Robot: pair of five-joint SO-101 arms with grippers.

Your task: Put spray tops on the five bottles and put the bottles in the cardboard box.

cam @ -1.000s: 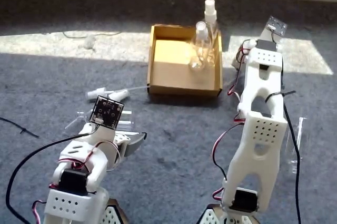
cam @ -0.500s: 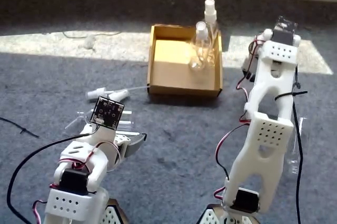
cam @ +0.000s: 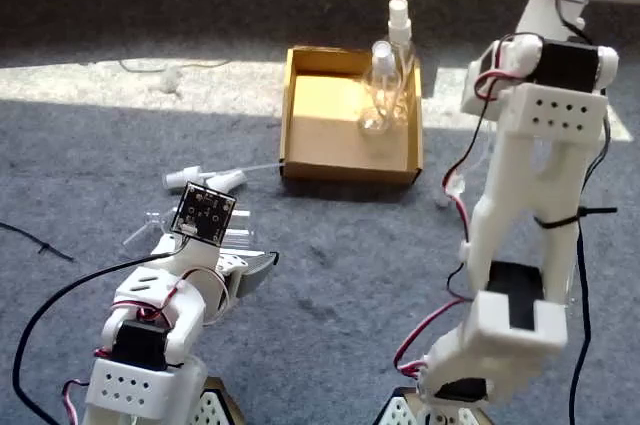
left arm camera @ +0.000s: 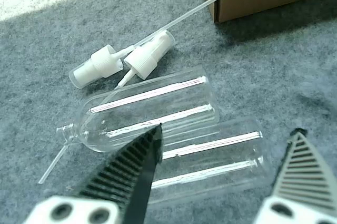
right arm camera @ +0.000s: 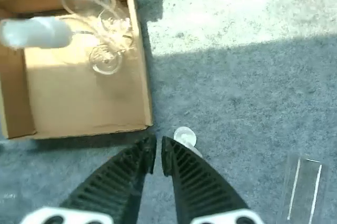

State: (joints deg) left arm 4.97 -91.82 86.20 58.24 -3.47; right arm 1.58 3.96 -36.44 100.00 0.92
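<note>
The cardboard box lies open on the grey carpet. Two capped bottles stand in its far right corner. Two clear bottles without tops lie side by side in front of the left arm. My left gripper hangs open just above them, its fingers either side of the nearer bottle. Two spray tops lie just beyond them. My right gripper is shut and empty, high above the carpet by the box's near right corner. A single spray top lies beneath it. Another uncapped bottle lies farther right.
The tall right arm rises over the carpet on the right side. A black cable runs along the floor at the left. A small white object with a cord lies in the sunlit strip to the left of the box.
The right arm has swung upward and its wrist has lifted high, away from the carpet beside the box. The left arm and the bottles have not moved.
</note>
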